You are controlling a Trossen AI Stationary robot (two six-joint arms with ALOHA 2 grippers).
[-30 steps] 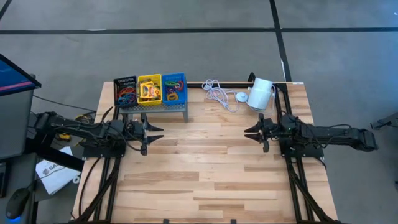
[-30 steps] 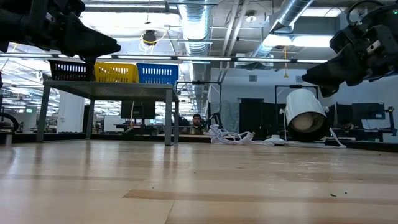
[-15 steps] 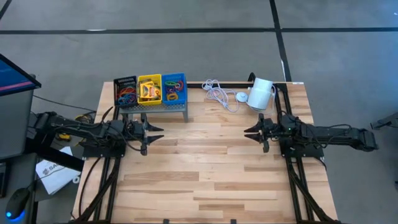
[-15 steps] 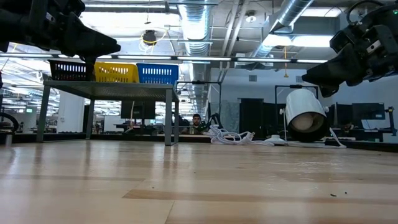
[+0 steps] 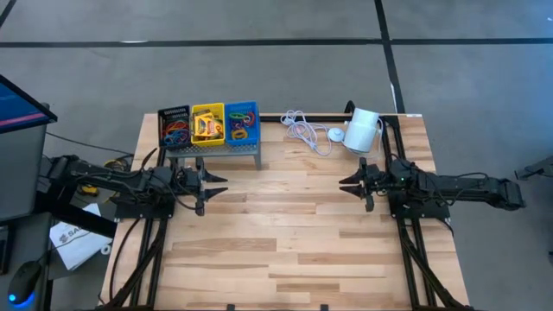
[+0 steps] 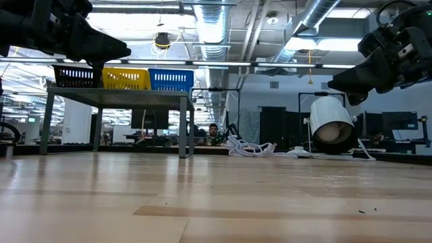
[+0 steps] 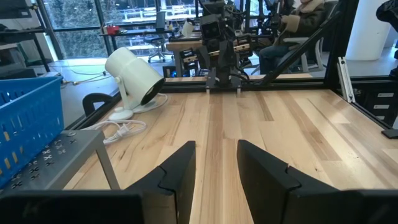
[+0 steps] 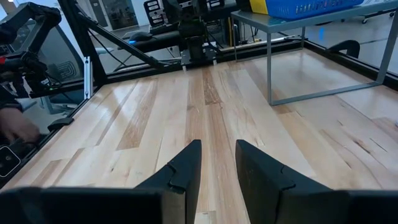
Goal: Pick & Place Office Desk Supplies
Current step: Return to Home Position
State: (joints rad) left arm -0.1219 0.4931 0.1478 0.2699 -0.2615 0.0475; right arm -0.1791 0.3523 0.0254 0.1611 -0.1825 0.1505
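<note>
Left gripper (image 5: pixel 223 185) hung above the table (image 5: pixel 294 250) near its left edge, fingers (image 7: pixel 177 177) spread with a plain gap between them and nothing held. Right gripper (image 5: pixel 343 186) hung opposite near the right edge, likewise spread and empty. Both pointed inward and faced each other across the table's middle planks, well apart. In the low view both sat high above the wood.

Stand (image 5: pixel 216 152), a grey perforated shelf on thin legs, stood at the far-left part of the table, just beyond the left gripper. On its top three bins sat in a row, side by side: black bin (image 5: pixel 174 115), yellow bin (image 5: pixel 208 110), blue bin (image 5: pixel 243 109).
- Black bin: coloured rubber bands (image 5: pixel 176 134), red, orange and blue among them.
- Yellow bin: crayon boxes (image 5: pixel 206 129).
- Blue bin: more bands, with a yellow-green piece among them.

Cable (image 5: pixel 302 131), white and coiled, lay along the far edge to the right of the stand. Cylinder (image 5: pixel 363 130), white and tilted on its base, stood at the far-right corner, just beyond the right gripper.

Monitor (image 5: pixel 17 108) stood off the table to the left, with papers (image 5: pixel 73 238) on the floor below it. Low view showed a person (image 6: pixel 213 131) seated far off in the room.
</note>
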